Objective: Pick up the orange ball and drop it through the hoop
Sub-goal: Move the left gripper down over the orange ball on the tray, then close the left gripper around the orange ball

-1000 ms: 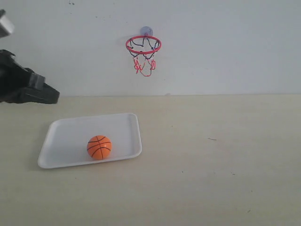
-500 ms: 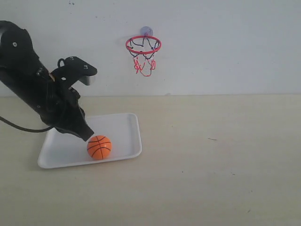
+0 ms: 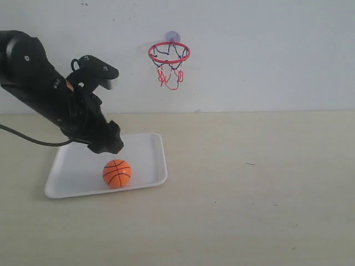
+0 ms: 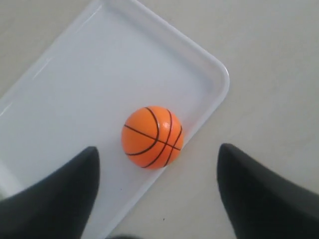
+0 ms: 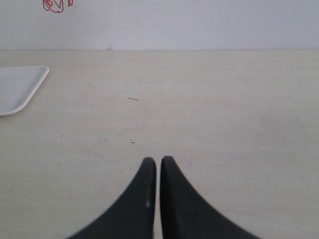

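Observation:
The orange ball [image 3: 117, 173] with black seams rests in the white tray [image 3: 147, 151], near its front edge. The left wrist view shows the ball [image 4: 152, 137] just ahead of my left gripper [image 4: 158, 155], whose two dark fingers stand wide apart with nothing between them. In the exterior view that gripper [image 3: 108, 142] hovers over the tray, just above and behind the ball. The hoop [image 3: 169, 53], red ring with a black-and-red net, hangs on the back wall by a bluish suction cup. My right gripper [image 5: 158, 161] is shut on nothing, low over bare table.
The tray's rim [image 4: 219, 74] lies close to the ball on one side. A corner of the tray [image 5: 30, 84] and the net's red strings [image 5: 56, 5] show in the right wrist view. The right arm is outside the exterior view.
The left arm swung in from the left edge, dropped its gripper beside the ball, then lifted slightly and shifted right over the tray. The ball has stayed put.

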You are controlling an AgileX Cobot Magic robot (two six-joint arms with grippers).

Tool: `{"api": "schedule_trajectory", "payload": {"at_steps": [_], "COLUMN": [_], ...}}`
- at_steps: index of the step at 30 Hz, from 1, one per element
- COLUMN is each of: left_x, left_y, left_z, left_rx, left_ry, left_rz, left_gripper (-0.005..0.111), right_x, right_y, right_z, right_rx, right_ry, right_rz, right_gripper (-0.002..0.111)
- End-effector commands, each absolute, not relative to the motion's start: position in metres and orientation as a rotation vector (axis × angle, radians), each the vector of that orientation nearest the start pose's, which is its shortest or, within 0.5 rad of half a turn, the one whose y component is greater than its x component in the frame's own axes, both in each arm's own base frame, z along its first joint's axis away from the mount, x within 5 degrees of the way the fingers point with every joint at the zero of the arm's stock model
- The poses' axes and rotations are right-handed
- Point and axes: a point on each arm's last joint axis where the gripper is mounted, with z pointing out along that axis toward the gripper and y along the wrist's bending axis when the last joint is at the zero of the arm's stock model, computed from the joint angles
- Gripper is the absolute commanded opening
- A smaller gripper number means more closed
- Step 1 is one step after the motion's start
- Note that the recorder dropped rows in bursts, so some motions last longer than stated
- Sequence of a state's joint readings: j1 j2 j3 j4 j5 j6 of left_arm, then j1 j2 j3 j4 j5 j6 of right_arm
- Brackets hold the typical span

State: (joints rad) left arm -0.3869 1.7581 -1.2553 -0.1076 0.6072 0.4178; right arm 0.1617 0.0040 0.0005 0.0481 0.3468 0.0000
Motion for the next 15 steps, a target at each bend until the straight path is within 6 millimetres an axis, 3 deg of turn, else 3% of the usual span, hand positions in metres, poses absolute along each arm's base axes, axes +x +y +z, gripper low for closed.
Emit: {"api": "schedule_trajectory", "payload": {"at_steps": [1, 7, 15], "left_x": [0.356, 0.364, 0.373], "left_y": [-0.153, -0.157, -0.159], "left_z": [0.212, 0.177, 0.152], "left_rx": [0.855, 0.804, 0.789], "left_ry": [2.473, 2.556, 2.552], "left_rz": [-0.123, -0.133, -0.127], "left_gripper": [0.072, 0.072, 0.073], "right_x": [0.053, 0.053, 0.053], "right_y": [0.01, 0.01, 0.01], "right_z": [0.183, 0.183, 0.183], "right_rx": [-0.116, -0.115, -0.115], "right_ry": [1.816, 1.816, 1.816], "right_rz": [0.158, 0.159, 0.159], "right_gripper": [0.003, 0.003, 0.003]}}
